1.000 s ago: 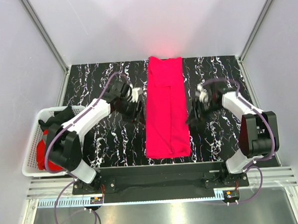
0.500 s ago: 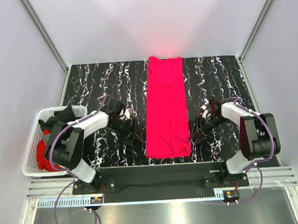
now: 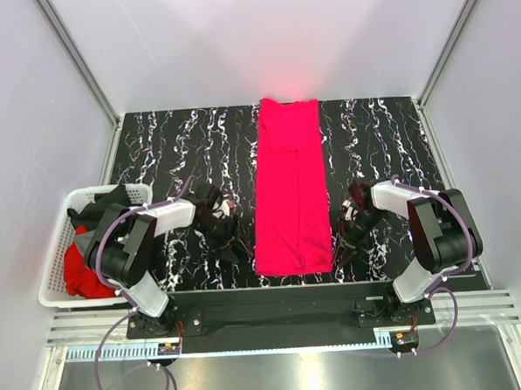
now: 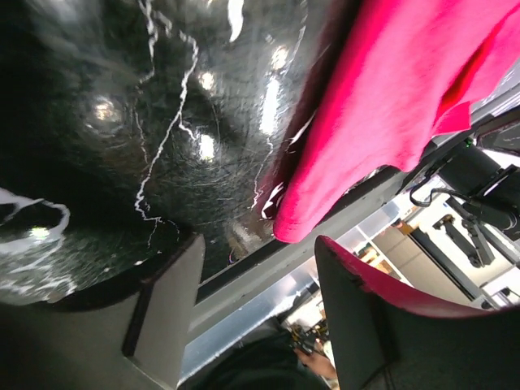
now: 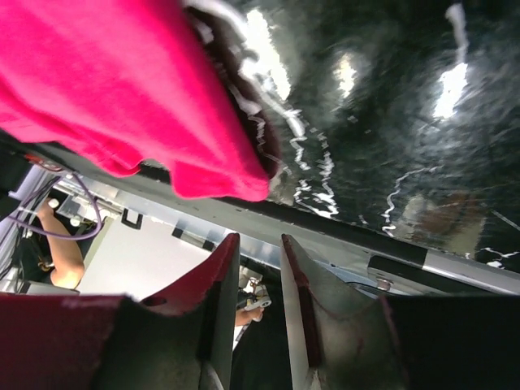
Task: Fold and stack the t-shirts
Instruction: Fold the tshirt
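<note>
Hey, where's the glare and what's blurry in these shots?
Top view: sharp, though the pink shirt is oversaturated and throws a red glow on the back wall. Left wrist view: white lamp reflections on the glossy table, left claw soft up close. Right wrist view: similar glare streaks on the table, right claw blurred.

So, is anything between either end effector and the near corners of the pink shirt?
Nothing visible: only bare marbled table lies between the left end effector and the crimson-pink t-shirt, and the same for the right end effector.
</note>
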Motion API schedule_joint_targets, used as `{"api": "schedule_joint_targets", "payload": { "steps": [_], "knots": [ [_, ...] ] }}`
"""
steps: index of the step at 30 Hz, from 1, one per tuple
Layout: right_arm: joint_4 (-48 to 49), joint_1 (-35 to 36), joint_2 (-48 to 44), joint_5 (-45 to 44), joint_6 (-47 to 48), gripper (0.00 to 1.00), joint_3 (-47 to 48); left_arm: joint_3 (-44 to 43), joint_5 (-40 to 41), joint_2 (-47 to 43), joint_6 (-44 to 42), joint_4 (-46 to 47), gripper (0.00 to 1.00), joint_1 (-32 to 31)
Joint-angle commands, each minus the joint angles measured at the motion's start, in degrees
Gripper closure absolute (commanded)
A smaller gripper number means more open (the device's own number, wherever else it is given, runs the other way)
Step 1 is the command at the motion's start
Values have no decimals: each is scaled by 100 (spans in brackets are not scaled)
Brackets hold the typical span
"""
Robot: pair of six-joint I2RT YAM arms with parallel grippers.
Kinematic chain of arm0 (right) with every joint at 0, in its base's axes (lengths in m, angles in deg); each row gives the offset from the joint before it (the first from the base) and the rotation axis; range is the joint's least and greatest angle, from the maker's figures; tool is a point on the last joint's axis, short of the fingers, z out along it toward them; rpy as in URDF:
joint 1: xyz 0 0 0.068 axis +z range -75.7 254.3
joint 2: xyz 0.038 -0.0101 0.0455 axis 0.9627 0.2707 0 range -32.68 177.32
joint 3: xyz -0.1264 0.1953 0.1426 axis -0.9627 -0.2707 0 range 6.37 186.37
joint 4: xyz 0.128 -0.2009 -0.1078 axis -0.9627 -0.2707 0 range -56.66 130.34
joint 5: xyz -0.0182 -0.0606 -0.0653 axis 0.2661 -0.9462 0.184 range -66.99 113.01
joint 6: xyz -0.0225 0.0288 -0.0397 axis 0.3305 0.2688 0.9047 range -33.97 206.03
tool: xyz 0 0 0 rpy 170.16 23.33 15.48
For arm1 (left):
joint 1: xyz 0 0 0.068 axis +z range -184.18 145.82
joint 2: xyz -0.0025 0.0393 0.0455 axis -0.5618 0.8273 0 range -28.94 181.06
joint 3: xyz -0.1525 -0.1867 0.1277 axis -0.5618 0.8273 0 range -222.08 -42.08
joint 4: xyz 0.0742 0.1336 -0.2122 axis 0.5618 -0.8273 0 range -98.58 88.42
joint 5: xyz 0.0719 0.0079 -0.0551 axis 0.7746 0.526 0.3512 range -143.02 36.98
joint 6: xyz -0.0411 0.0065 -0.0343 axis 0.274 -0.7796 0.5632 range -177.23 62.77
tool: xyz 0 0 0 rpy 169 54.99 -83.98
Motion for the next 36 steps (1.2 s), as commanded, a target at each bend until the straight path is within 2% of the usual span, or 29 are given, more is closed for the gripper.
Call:
{"api": "schedule_joint_targets", "payload": {
  "steps": [1,18,23,27,31,36],
  "knots": [
    [-70,78,162,-156,-138,67,-16,41,-248,56,203,303,37,-143],
    [238,78,698,-130,-376,57,169,23,-187,319,371,514,34,-398],
    [264,87,769,-77,-516,57,186,93,-117,258,327,488,46,-459],
    [300,157,813,-85,-631,62,160,146,32,144,292,479,52,-696],
    [309,315,830,-156,-692,65,168,146,296,65,257,470,55,-969],
    [300,473,848,-261,-728,65,212,15,472,135,230,444,56,-1005]
  ]
}}
